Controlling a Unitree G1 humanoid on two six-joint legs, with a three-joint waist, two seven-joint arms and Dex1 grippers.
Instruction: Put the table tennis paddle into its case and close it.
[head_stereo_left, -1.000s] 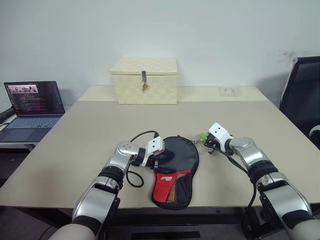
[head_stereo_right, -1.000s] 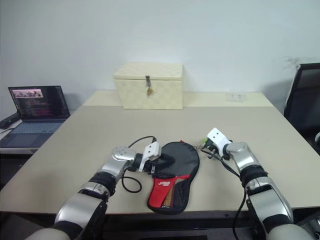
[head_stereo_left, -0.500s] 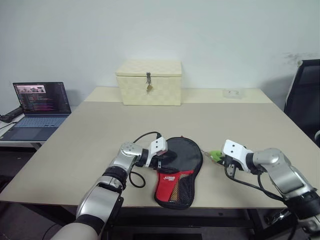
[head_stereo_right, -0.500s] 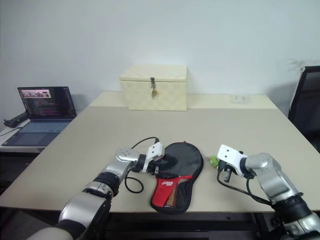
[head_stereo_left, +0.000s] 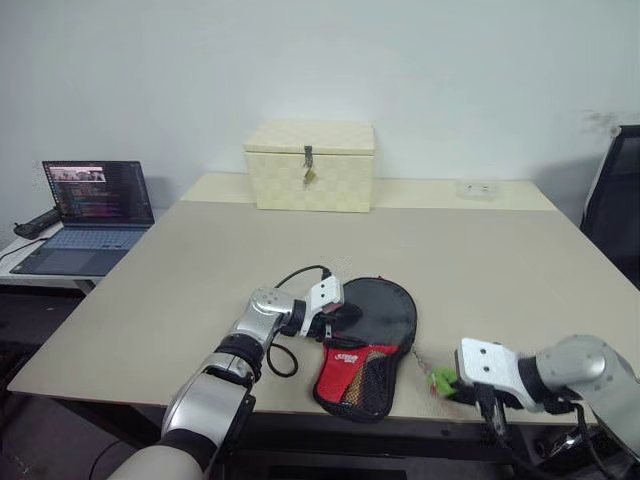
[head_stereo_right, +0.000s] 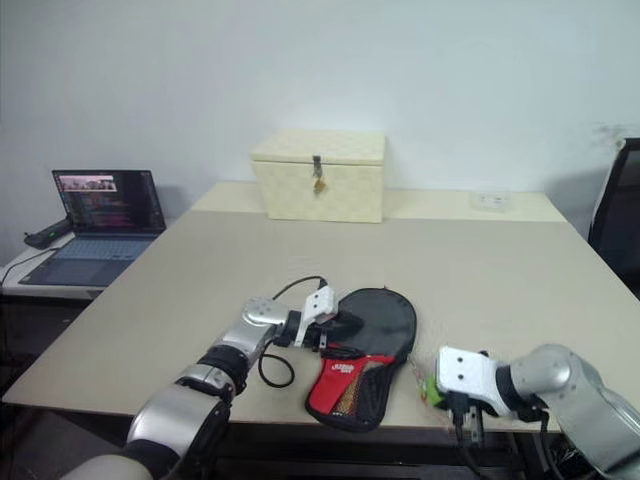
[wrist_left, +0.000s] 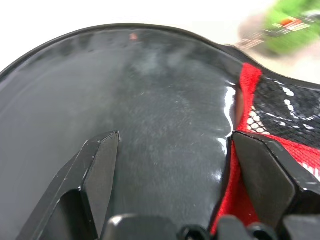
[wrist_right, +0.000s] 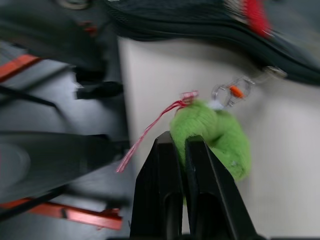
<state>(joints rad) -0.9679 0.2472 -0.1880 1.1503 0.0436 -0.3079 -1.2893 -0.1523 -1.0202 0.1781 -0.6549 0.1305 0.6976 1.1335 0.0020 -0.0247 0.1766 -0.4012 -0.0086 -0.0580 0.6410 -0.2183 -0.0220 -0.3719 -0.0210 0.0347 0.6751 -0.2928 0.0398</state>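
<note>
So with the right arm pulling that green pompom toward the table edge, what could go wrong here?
The right gripper is pinched on just the edge of the green pompom, so it may slip out. The left gripper only straddles the case with its fingers apart, so the case could drag along. The pompom's thin chain might strain.

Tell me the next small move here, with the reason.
Probably keep drawing the green pompom along the case's edge toward its handle end. The right gripper is shut on the pompom near the table's front edge, its chain running to the case, while the left gripper, jaws apart, steadies the round end, so the zip is likely mid-pull.
</note>
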